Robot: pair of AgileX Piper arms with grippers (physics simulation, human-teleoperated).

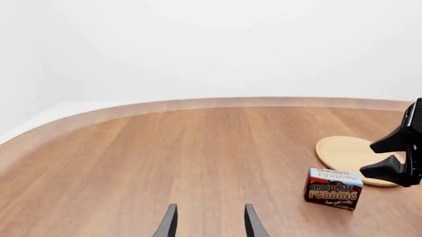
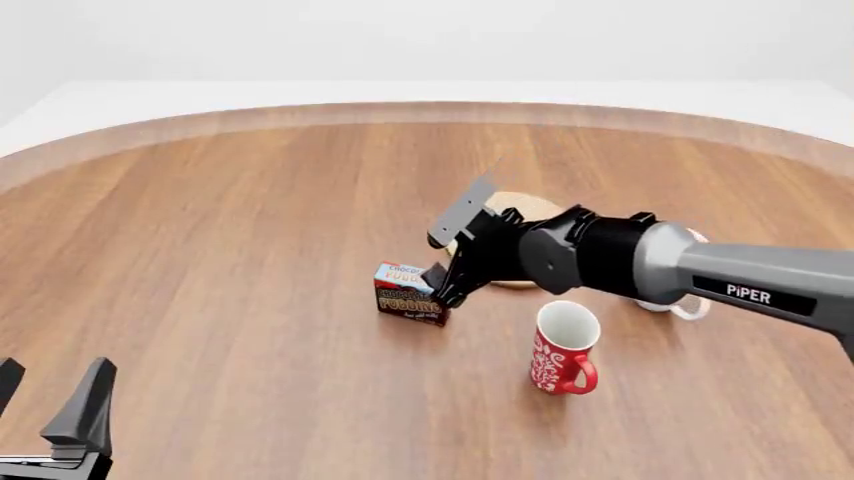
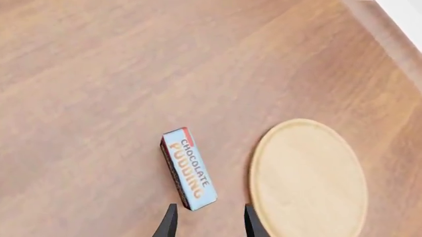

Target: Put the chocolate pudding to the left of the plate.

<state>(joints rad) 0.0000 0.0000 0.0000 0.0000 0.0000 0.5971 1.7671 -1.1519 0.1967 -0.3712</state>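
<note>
The chocolate pudding (image 2: 407, 297) stands on the table, just left of and a little nearer than the plate (image 2: 511, 206), which the right arm mostly hides. My right gripper (image 2: 443, 283) is open and hovers just above the carton's right end, holding nothing. In the right wrist view the carton (image 3: 189, 169) lies just ahead of the open fingertips (image 3: 209, 219), beside the plate (image 3: 307, 177). My left gripper (image 2: 47, 388) is open and empty at the near left. The left wrist view shows the carton (image 1: 333, 188), the plate (image 1: 346, 153), my right gripper (image 1: 367, 159) and my left gripper (image 1: 209, 213).
A red patterned mug (image 2: 561, 350) stands upright near the carton, to its right and closer to me. A white mug (image 2: 674, 306) sits behind the right arm, mostly hidden. The table's curved far edge (image 2: 427, 110) runs across the back.
</note>
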